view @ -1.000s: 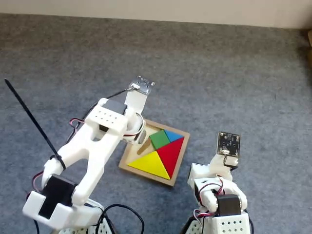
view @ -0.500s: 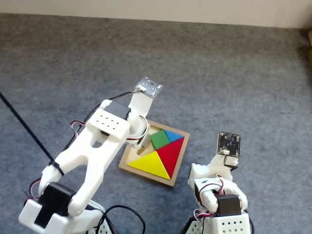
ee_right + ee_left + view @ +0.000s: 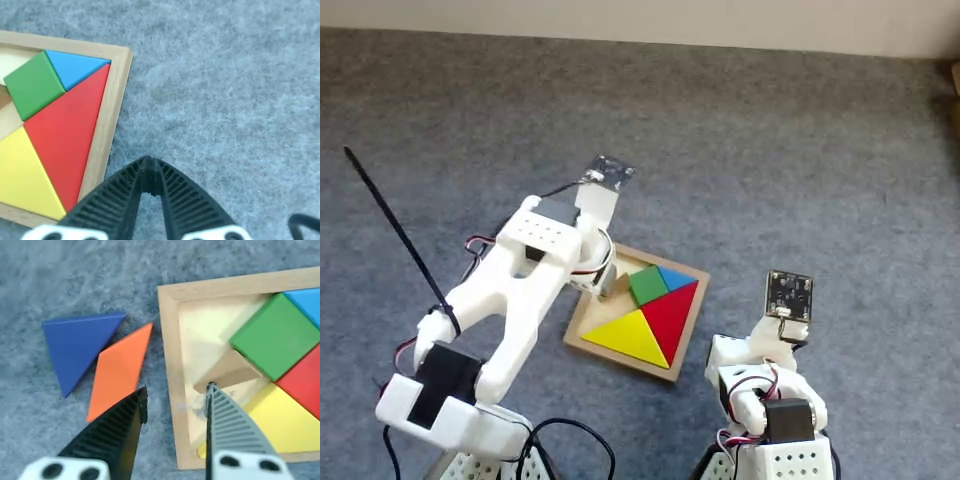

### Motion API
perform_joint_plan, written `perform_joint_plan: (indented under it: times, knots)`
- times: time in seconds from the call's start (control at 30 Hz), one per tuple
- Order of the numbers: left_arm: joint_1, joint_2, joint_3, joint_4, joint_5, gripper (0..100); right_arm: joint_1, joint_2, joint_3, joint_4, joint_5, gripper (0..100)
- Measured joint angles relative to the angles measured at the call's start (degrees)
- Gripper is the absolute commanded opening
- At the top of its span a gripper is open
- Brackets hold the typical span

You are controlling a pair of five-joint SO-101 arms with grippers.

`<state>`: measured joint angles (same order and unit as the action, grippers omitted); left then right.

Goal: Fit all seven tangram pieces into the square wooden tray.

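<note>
While the spread left hand (image 3: 176, 388) straddles the tray (image 3: 167, 340) rim, the orange parallelogram (image 3: 120, 372) angles lengthwise toward it.

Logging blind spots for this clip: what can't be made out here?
- High view: the left arm hides the tray's left side and the carpet beside it.
- Left wrist view: the left gripper's grey finger overlaps the tan piece; contact cannot be told.
- Right wrist view: the picture's edge cuts off part of the tray.

– How's the white left arm (image 3: 525, 285) sitting?
– Stretched forward, its black-fingered left gripper (image 3: 176, 389) pointing down, jaws parted
– And the right gripper (image 3: 149, 162)?
– Fingertips pressed together, its arm folded low
</note>
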<state>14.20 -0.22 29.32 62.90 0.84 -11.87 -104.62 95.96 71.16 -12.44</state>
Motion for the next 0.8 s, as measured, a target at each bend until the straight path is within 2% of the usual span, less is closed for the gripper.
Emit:
perform_joint_plan:
  times: [0.33, 0.53, 0.8]
  knots:
    - [0.09, -0.53, 0.0, 0.88, -0.09, 19, 0.0, 0.0, 0.0, 0.0, 0.0, 0.6]
    - [3.25, -8.35, 0.0, 5.19, 0.18, 19, 0.0, 0.0, 0.0, 0.0, 0.0, 0.6]
    - [5.27, -9.05, 0.0, 2.99, 1.58, 19, 0.0, 0.0, 0.0, 0.0, 0.0, 0.6]
